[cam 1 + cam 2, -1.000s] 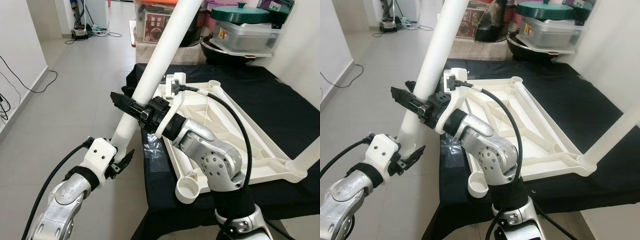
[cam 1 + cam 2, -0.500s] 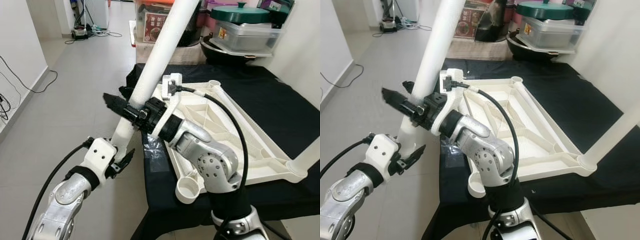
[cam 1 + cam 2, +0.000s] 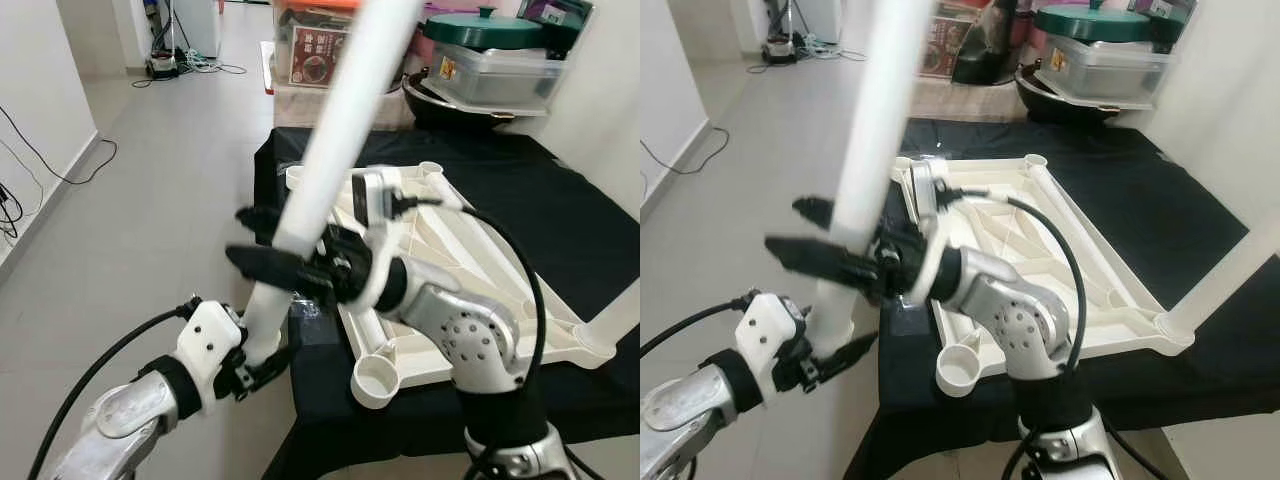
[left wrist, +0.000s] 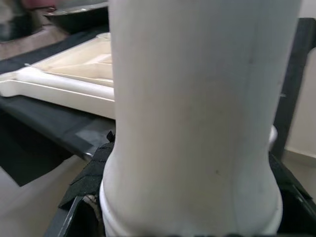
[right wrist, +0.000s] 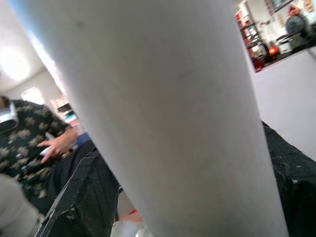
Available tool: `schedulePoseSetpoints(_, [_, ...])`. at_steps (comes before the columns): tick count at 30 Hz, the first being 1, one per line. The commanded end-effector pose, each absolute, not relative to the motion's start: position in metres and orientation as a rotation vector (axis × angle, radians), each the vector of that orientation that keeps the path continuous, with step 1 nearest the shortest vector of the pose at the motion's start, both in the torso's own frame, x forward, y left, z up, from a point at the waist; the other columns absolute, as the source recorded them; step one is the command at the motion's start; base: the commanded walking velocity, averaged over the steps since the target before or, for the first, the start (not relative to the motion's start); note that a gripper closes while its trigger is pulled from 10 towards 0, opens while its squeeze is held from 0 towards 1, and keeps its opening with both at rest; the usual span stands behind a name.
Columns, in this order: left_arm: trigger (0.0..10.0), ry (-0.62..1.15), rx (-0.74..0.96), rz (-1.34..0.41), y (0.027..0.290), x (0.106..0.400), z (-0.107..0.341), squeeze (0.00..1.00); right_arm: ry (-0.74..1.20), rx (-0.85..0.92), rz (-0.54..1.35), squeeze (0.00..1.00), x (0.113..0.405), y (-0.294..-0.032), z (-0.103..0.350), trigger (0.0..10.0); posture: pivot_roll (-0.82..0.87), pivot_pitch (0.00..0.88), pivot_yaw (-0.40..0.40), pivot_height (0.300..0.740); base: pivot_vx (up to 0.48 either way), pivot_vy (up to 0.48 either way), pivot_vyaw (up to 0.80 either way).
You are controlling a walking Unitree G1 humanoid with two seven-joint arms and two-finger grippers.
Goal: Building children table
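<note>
1. While the white table leg point(image 3: 330, 150) was in the air beside the black-covered table point(image 3: 560, 230), both grippers had it: the left gripper point(image 3: 262, 362) was clamped around its lower, flared end, and the right gripper point(image 3: 285, 262) had its 2 long black fingers closed around the shaft higher up.
2. The leg slanted upward, its top running out of the head view, so it was not yet seated in anything.
3. The upturned tabletop point(image 3: 450, 260) lay on the black cloth with its ribbed underside up, just beside the held leg.
4. At its near right corner 1 leg point(image 3: 1230, 270) appeared to be standing already in its socket.
5. The near left corner socket point(image 3: 377, 378) stood open and unfilled, and at least 1 far corner socket point(image 3: 428, 169) looked unfilled as well.
6. By my judgement the build was early: 1 leg fitted, 1 in hand, the others still to go, and the table then to be turned upright.
7. In the right wrist view a seated person point(image 5: 34, 143) was behind the leg.
</note>
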State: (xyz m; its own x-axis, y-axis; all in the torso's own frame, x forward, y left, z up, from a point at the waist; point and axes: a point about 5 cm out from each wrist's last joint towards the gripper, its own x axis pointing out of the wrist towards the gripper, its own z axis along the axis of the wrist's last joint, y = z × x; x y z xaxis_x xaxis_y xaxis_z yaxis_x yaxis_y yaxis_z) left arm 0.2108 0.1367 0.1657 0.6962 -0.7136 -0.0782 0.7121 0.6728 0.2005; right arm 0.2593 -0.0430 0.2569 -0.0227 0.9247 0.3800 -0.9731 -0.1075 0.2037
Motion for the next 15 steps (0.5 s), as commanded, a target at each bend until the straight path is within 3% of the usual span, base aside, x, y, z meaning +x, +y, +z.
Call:
schedulePoseSetpoints(1, [10.0,0.011,0.229,-0.865,0.130,0.206,0.164,0.00,-0.134,0.473,1.682,0.00,0.252,-0.035,0.260,8.4,0.10,0.000,-0.090,0.740,0.000,0.000,0.00])
schedulePoseSetpoints(2, [10.0,0.029,0.237,-0.861,0.134,0.205,0.162,0.00,-0.135,0.486,1.689,0.00,0.253,-0.037,0.260,1.3,0.10,0.000,-0.090,0.740,0.000,0.000,0.00])
schedulePoseSetpoints(7, [10.0,0.035,0.238,-0.856,0.135,0.205,0.161,0.00,-0.137,0.491,1.694,0.00,0.254,-0.038,0.260,1.3,0.10,0.000,-0.090,0.740,0.000,0.000,0.00])
schedulePoseSetpoints(8, [10.0,0.040,0.235,-0.855,0.135,0.204,0.161,0.00,-0.136,0.492,1.683,0.00,0.255,-0.040,0.259,0.0,0.10,0.000,-0.085,0.740,0.000,0.000,0.00])
schedulePoseSetpoints(15, [10.0,0.046,0.235,-0.861,0.133,0.204,0.161,0.00,-0.145,0.486,1.598,0.00,0.264,-0.042,0.254,0.0,0.09,0.000,-0.080,0.740,0.000,0.000,0.00])
